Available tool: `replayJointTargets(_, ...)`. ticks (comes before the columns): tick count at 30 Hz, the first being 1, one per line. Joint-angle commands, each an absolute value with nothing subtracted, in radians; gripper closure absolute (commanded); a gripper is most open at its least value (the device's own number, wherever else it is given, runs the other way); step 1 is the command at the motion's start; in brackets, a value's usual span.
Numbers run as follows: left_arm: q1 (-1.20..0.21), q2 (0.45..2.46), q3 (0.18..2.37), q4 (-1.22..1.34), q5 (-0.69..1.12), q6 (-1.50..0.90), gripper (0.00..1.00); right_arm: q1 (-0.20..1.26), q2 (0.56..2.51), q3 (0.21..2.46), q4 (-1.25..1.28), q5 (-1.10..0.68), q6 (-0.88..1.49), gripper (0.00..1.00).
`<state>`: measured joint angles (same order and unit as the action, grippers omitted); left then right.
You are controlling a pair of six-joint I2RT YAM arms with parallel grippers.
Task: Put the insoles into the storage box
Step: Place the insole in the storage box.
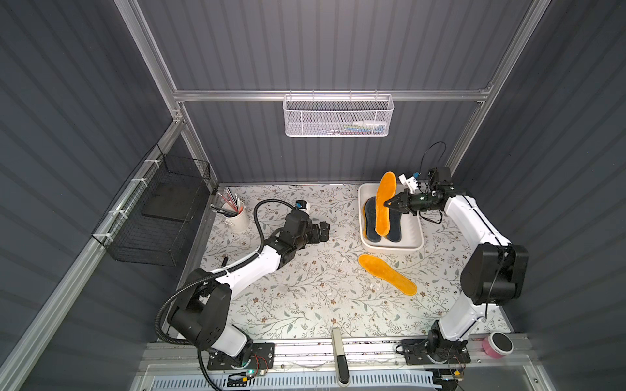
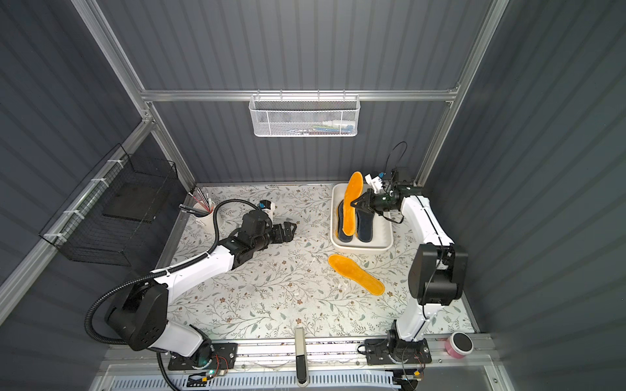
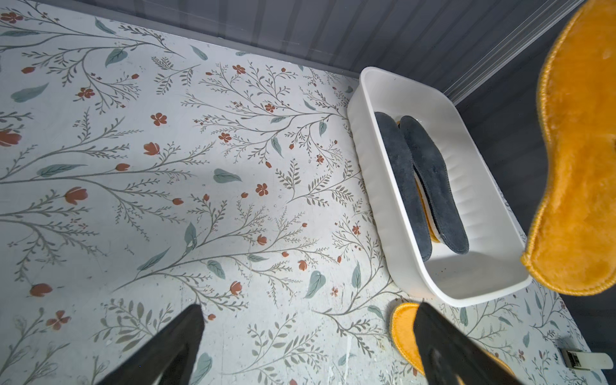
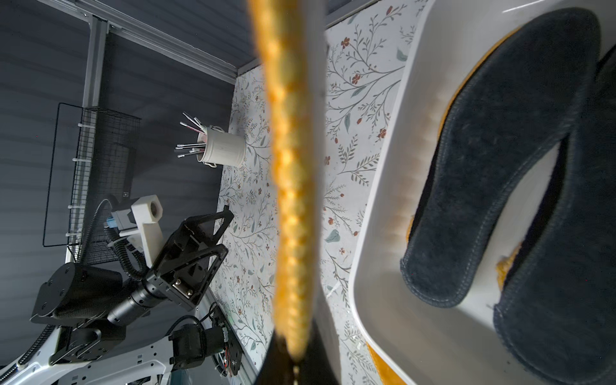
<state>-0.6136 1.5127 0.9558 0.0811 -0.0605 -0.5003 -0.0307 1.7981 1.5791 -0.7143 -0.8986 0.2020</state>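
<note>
Robotics laboratory test cell. Grey ribbed wall panels (image 1: 321, 44) on an aluminium frame (image 1: 237, 95) enclose a floral-print surface (image 1: 305, 304); the left arm (image 1: 250, 267) and right arm (image 1: 474, 216) are bolted to a front rail (image 1: 372, 350) (wiring exposed).

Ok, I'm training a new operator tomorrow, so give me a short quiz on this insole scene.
1. True or false: the left hand is open and empty.
2. What does the right hand grip? A) nothing B) an orange insole C) a sock
3. How many insoles lie on the table outside the storage box?
Key: 1 true; 2 B; 3 one, the loose insole.
</note>
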Motion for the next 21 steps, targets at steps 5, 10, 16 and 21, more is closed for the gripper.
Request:
replayJointTargets(5,-0.601,1.522,0.963,0.042,-0.067,-0.480,0.01,-0.027,1.952,1.689,-0.831,-0.880,0.130,1.00)
replayJointTargets(10,-0.593,1.519,0.959,0.036,-0.072,-0.483,0.00,-0.025,2.019,1.706,-0.779,-0.884,0.174,1.00)
replayJointTargets(16,-0.588,1.529,0.963,0.031,-0.068,-0.486,0.01,-0.015,2.099,1.777,-0.809,-0.867,0.173,1.00)
replayJointTargets(21,-0.584,1.536,0.966,0.027,-0.066,-0.488,0.00,0.000,2.161,1.844,-0.839,-0.854,0.165,1.00)
